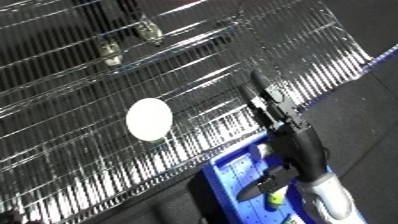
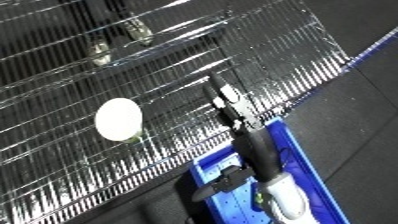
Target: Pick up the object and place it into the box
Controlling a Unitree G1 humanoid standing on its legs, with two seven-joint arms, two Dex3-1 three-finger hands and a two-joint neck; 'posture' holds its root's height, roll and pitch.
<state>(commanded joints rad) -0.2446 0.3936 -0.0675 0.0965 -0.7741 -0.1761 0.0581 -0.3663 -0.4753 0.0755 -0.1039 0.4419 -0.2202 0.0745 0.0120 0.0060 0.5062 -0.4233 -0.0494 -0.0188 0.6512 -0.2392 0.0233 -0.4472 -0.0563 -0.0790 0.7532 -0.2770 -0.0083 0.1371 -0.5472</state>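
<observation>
The move ahead turns on one relation: the white round object (image 1: pixel 148 119) lies to the left of the right hand (image 1: pixel 274 107), at about the same height in the frame and clearly apart from it, with bare wire between the two. The object rests on the wire mesh shelf (image 1: pixel 80 170), left of centre, and nothing is touching it. It reads as a round, pale disc or ball and, from above, has no long axis to line up with.

The right hand enters from the lower right. Its white forearm (image 1: pixel 329 197) rises over the blue bin (image 2: pixel 298 150), and the black hand stretches towards the upper middle of the frame, over the shelf's front edge. Its own long axis runs from lower right to upper left, so it points past the object rather than at it. It appears to hold nothing, but I cannot tell whether it is spread or closed — it shows only as a narrow dark shape against the wire. The left hand is in neither view, so the right hand is the one placed to make the pick.

By my reading, the reach is not finished — the hand must swing leftward across the shelf to meet the object. The bin sits just below the shelf's front edge, under the forearm, so the carry back should be short.
</observation>
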